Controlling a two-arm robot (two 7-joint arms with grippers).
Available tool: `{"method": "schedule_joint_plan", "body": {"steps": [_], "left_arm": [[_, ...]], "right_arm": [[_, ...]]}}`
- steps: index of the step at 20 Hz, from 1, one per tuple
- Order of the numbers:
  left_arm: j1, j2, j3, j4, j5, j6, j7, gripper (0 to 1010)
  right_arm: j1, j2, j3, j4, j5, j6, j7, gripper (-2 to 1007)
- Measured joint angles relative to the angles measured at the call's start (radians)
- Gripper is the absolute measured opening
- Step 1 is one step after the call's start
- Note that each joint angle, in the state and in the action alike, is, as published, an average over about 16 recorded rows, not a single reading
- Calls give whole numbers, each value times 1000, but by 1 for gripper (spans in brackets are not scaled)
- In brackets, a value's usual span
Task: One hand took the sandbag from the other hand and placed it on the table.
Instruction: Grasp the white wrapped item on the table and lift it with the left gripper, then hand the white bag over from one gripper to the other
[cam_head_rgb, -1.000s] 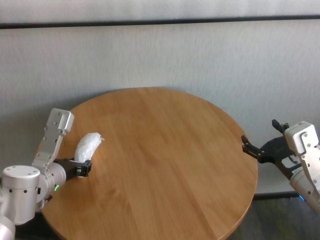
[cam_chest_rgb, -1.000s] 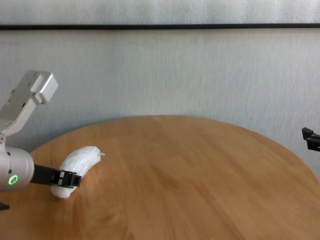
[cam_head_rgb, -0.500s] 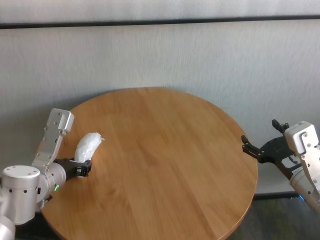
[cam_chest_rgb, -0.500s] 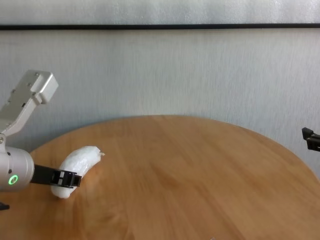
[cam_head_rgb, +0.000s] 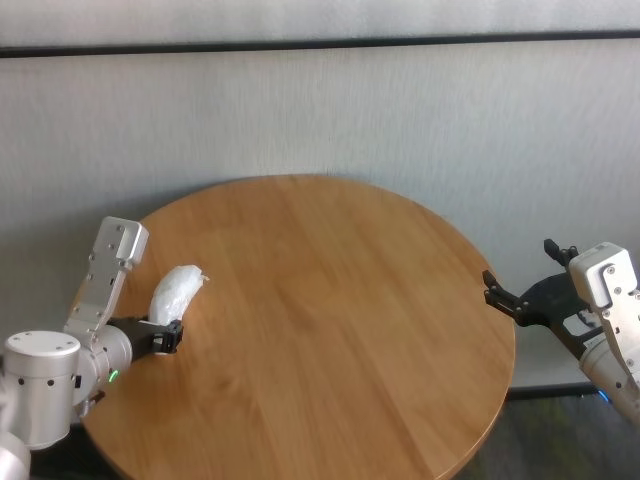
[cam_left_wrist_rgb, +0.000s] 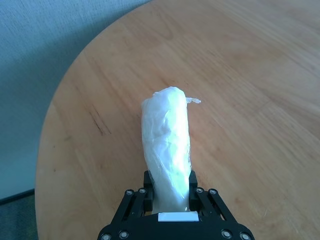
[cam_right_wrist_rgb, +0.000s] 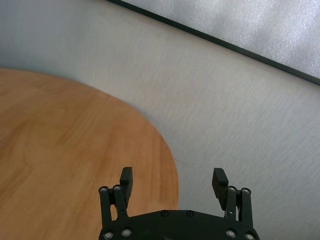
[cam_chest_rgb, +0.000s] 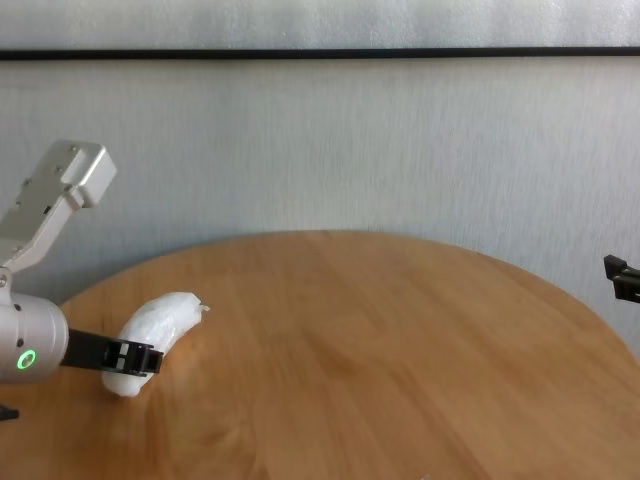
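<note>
The round wooden bench carries only the sandbag, which sits near its left edge, well apart from the right edge. The bag is white and crinkly, curved like a sausage, with its twisted end pointing toward the bench's middle. The left gripper, on the wrist with the green ring, is clenched on the bag's near end; in the left wrist view its two black fingers press either side of the bag. Whether the bag's underside touches the bench or hangs just above it cannot be told. In the chest view the held end sits low over the wood.

The right gripper hangs just off the bench's right edge, released, with nothing between its spread fingers. Nothing stands between the two grippers across the bench top. Behind the bench a pale grey wall runs across, with a dark strip along its upper part.
</note>
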Motion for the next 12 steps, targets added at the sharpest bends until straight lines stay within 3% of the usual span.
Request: {"method": "schedule_joint_plan", "body": {"steps": [6, 12], "left_arm": [[3, 1, 1, -4, 6, -10, -3, 401], [16, 5, -3, -22, 17, -53, -15, 401]], "right_arm": [[0, 0, 0, 0, 0, 0, 0, 1002], [0, 0, 0, 0, 0, 0, 0, 1002]]}}
